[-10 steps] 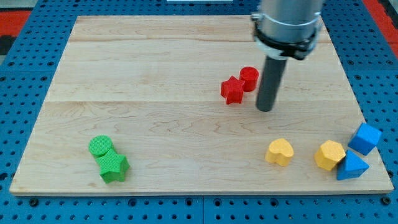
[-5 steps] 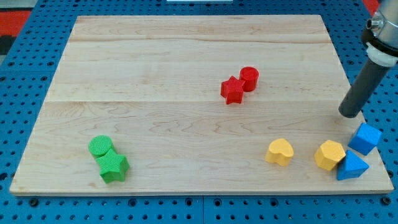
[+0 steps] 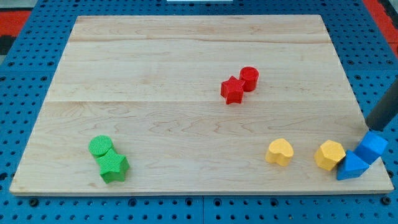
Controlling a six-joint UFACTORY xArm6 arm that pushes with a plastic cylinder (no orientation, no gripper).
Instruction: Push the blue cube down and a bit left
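The blue cube (image 3: 374, 147) sits at the board's lower right edge, tilted, touching the blue triangular block (image 3: 351, 166) below and to its left. My rod comes in from the view's right edge and my tip (image 3: 375, 126) rests just above the cube, touching or nearly touching its upper side. A yellow hexagonal block (image 3: 329, 154) lies just left of the blue pair.
A yellow heart-shaped block (image 3: 280, 151) lies left of the hexagon. A red star (image 3: 232, 90) and red cylinder (image 3: 249, 78) touch near the middle. A green cylinder (image 3: 100, 147) and green star (image 3: 113, 165) sit lower left. The board's right edge (image 3: 365, 124) runs beside the cube.
My rod swept from the board's middle to the right edge. The blue cube has shifted right and down against the blue triangular block.
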